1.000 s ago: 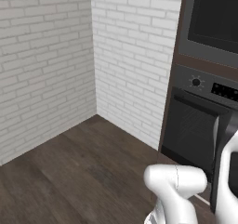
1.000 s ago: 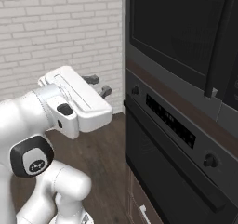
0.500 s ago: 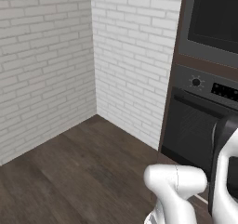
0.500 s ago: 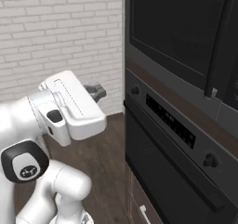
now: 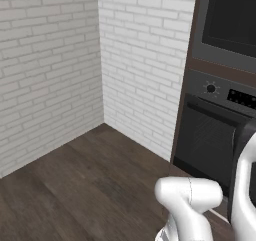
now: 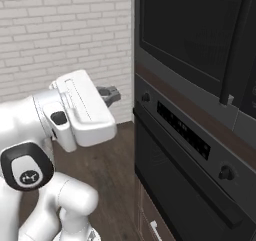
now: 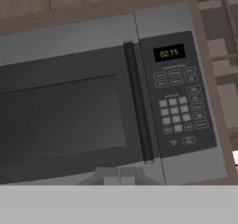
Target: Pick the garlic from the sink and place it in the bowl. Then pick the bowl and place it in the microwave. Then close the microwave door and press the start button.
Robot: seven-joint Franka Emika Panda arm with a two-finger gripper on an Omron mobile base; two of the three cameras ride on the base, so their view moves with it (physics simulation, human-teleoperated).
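Landmark for all positions: the microwave (image 7: 111,97), built into the dark appliance column.

Hand view: the microwave door (image 7: 65,109) sits flush in the front, shut, its dark glass window covering most of the panel. A dark vertical handle bar (image 7: 138,102) runs along the door's edge nearest the control panel (image 7: 179,95). The panel holds a small lit display (image 7: 169,53) at the end far from the gripper, then rows of small grey buttons beneath it. The gripper (image 7: 119,175) shows at the lower edge of this view, fingertips pressed together with nothing between them, pointing at the door's lower edge near the foot of the handle bar. Whether the tips touch the door cannot be told.

Right base view: the gripper (image 6: 111,95) sticks out from the white hand toward the appliance column, level with the strip just under the microwave (image 6: 192,32). Jaws together here also. Below the microwave sits the black oven (image 6: 185,185), with a knob (image 6: 145,97) near the gripper and a long dark handle.

Left base view: the microwave (image 5: 231,20) stands above the oven (image 5: 212,135); a white brick wall (image 5: 100,60) lies to its left, a dark wood floor (image 5: 85,185) below.
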